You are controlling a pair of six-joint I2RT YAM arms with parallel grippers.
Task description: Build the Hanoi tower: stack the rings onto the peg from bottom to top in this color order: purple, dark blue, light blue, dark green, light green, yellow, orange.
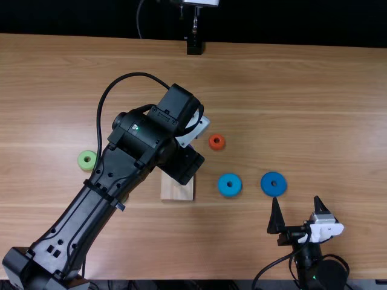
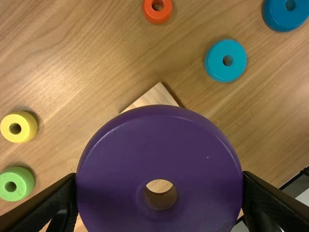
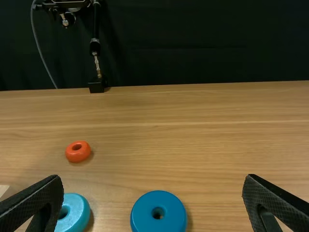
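Note:
In the top view, my left gripper (image 1: 192,129) is above the wooden base (image 1: 177,192), covering its far part. The left wrist view has the gripper (image 2: 160,181) shut on the large purple ring (image 2: 159,130), held flat-side toward the camera over the base (image 2: 154,97); the peg is hidden. My right gripper (image 1: 296,202) stands open near the dark blue ring (image 1: 274,183), and in its wrist view the gripper (image 3: 153,186) has nothing held between its fingers. The light blue ring (image 1: 224,186) lies right of the base, the orange ring (image 1: 211,145) beyond it.
A light green ring (image 1: 81,161) lies left of the left arm. Near it, a yellow ring (image 2: 25,126) shows in the left wrist view. At the table's far edge stands a black mount (image 1: 195,47) with a cable.

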